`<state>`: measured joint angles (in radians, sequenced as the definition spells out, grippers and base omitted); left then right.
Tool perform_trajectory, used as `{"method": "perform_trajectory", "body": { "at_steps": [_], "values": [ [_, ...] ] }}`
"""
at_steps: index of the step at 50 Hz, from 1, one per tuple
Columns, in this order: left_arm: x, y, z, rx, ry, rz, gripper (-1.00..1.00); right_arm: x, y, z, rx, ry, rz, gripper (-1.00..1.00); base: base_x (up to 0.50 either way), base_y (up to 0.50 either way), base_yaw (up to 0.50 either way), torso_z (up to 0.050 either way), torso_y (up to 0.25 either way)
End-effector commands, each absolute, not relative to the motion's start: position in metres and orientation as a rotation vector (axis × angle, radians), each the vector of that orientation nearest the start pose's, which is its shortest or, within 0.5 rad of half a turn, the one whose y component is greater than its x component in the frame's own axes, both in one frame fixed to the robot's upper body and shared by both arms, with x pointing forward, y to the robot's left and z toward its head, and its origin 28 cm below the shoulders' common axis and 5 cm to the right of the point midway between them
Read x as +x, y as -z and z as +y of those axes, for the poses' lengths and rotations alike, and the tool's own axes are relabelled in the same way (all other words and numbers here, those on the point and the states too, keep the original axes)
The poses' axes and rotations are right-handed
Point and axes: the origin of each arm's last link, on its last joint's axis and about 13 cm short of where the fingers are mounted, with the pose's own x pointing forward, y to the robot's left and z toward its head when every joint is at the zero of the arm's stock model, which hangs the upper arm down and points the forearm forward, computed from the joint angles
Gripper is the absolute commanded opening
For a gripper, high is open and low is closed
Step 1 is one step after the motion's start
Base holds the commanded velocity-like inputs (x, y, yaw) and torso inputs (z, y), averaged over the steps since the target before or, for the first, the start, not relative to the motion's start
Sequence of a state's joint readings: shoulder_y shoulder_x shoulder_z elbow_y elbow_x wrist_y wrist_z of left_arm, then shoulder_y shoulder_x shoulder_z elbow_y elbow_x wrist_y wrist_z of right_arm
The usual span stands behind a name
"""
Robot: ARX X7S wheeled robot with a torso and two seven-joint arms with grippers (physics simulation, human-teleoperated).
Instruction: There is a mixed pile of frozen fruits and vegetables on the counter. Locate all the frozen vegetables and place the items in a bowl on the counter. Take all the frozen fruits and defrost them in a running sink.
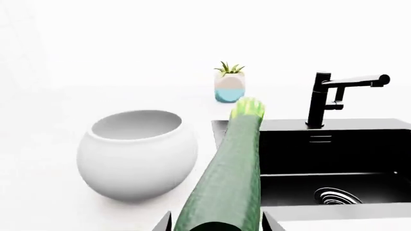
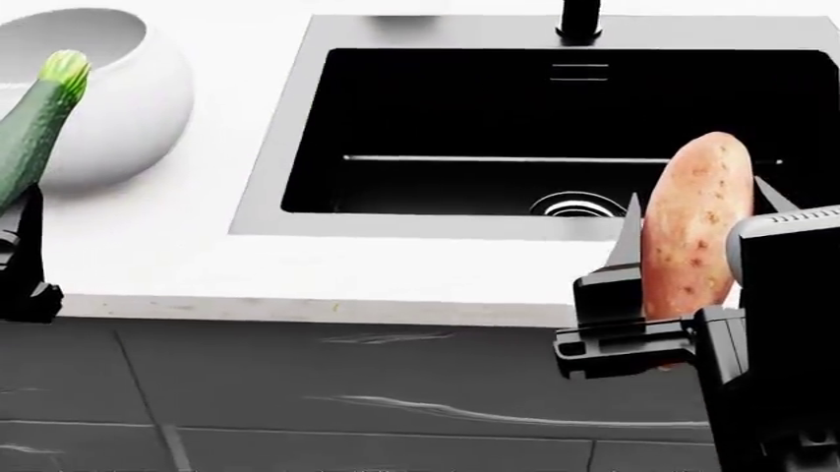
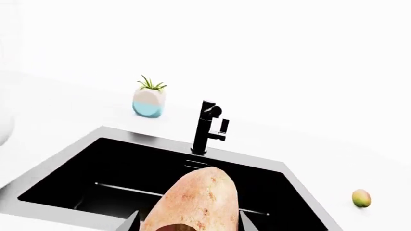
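My left gripper [image 1: 217, 219] is shut on the dark green zucchini [image 1: 230, 163], whose pale end points toward the sink's far corner, just beside the white bowl [image 1: 138, 154]. From the head, the zucchini [image 2: 33, 118] rises from the left gripper [image 2: 14, 221] with its tip over the bowl [image 2: 125, 93]. My right gripper [image 2: 699, 206] is shut on the orange-pink sweet potato [image 2: 695, 231], held upright above the front right of the black sink [image 2: 434, 108]. The right wrist view has the sweet potato [image 3: 192, 202] between the gripper's [image 3: 189, 219] fingers. A small mango [image 3: 361, 198] lies on the counter [image 2: 197, 256] beyond the sink's right side.
A black faucet [image 1: 327, 96] stands at the back rim of the sink [image 1: 334, 154]. A small white and blue pot [image 1: 229, 85] with a green plant sits behind the sink, near the wall. Dark cabinet fronts [image 2: 329, 403] run under the counter's front edge.
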<state>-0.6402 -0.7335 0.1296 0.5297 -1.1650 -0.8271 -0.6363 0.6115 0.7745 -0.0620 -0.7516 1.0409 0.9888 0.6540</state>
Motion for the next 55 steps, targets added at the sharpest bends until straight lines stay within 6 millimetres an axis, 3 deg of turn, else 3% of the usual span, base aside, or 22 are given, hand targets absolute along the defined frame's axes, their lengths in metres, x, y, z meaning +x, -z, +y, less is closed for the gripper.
{"method": "perform_trajectory", "body": {
  "at_steps": [1,41,55],
  "values": [
    [0.2384,-0.2309,0.2691,-0.017,0.023,-0.039,-1.00,0.2130,-0.2360,-0.1592,-0.247,0.032,-0.152,-1.00,0.00,0.50,0.00,0.000,0.000],
    [0.2399,-0.2340,0.2701,-0.020,0.003,-0.050,-1.00,0.2115,-0.2359,-0.1642,-0.288,0.092,-0.184,-1.00,0.22,0.49,0.00,0.000,0.001],
    [0.2389,-0.2326,0.2701,-0.019,0.011,-0.044,-1.00,0.2100,-0.2385,-0.1662,-0.244,0.096,-0.202,-1.00,0.39,0.20,0.00,0.000,0.001]
  ]
}}
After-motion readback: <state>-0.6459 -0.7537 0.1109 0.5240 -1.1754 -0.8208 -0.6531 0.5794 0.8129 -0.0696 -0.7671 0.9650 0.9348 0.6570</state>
